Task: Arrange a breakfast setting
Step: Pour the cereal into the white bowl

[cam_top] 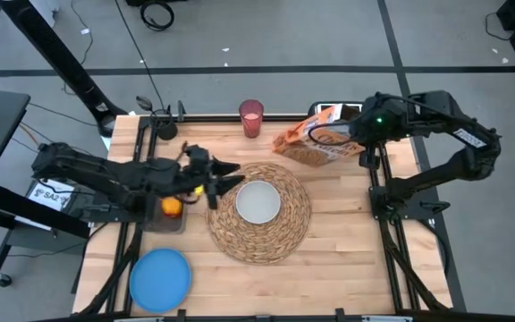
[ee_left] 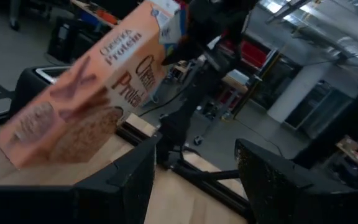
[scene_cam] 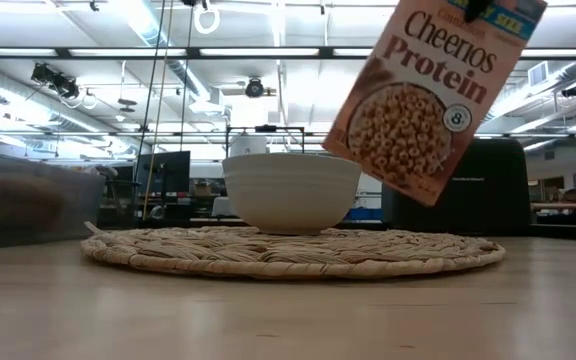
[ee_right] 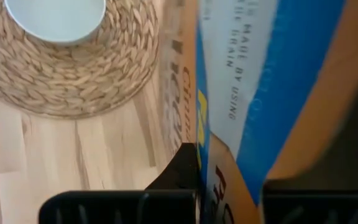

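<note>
The blue round plate (cam_top: 160,278) lies flat at the near left corner of the bench (cam_top: 347,259), apart from all other items. Beyond it, near the left edge, an orange-yellow fruit (cam_top: 171,207) sits in a dark tray (cam_top: 164,220) under the left arm.

The round woven straw placemat (cam_top: 259,212) lies at the centre of the bench. The small white bowl (cam_top: 258,202) stands upright on it, slightly toward the far side of the mat's centre.

The left gripper (cam_top: 220,182) sits level over the left rim of the placemat, just beside the bowl. Its fingers (ee_left: 278,186) stand partly apart with nothing between them.

The right gripper (cam_top: 356,127) is over the far right part of the bench. Its jaws are closed on the top end of the orange cereal box (cam_top: 309,143). The box hangs tilted above the bench, its lower end pointing toward the placemat's far right rim; the low view shows it clear of the surface.

The black toaster (scene_cam: 455,186) stands at the far edge behind the box. The pink cup (cam_top: 251,117) stands upright at the middle of the far edge.
</note>
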Motion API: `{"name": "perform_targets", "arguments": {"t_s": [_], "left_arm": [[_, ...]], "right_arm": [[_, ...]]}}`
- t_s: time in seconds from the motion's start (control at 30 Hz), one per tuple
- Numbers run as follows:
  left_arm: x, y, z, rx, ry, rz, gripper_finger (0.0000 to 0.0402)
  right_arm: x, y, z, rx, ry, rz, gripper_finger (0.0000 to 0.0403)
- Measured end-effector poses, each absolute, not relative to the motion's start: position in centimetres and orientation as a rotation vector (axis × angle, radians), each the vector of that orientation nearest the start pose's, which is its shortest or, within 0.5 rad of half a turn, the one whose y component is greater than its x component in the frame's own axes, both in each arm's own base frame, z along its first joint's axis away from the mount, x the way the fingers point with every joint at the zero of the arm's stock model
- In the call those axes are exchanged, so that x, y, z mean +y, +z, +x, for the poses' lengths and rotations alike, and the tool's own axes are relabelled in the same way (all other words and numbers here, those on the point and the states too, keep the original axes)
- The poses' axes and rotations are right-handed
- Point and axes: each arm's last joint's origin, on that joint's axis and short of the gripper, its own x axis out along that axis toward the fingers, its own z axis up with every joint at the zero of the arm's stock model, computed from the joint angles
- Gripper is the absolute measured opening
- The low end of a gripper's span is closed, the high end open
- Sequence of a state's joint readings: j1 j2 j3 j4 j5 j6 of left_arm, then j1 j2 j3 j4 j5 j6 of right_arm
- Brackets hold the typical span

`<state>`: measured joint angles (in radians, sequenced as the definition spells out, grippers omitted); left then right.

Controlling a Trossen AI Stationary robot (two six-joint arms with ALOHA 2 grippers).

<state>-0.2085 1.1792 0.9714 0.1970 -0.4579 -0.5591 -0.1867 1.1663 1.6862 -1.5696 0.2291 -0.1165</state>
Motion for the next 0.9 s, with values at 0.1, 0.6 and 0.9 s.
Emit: {"name": "perform_targets", "arguments": {"t_s": [0.1,0.6,0.9], "left_arm": [[-3.7,34.1,28.2,-0.055,0.280,-0.544,0.0226],[-1.8,32.5,33.7,0.146,0.353,-0.367,0.0227],[1.2,30.8,33.3,0.376,0.309,-0.362,0.0246]], "right_arm": [[-3.5,42.6,14.6,1.122,-0.311,-0.133,0.0000],[-4.1,39.7,18.0,1.203,-0.311,-0.102,0.0010],[-4.0,39.8,19.1,1.100,-0.300,0.019,0.0068]]}}
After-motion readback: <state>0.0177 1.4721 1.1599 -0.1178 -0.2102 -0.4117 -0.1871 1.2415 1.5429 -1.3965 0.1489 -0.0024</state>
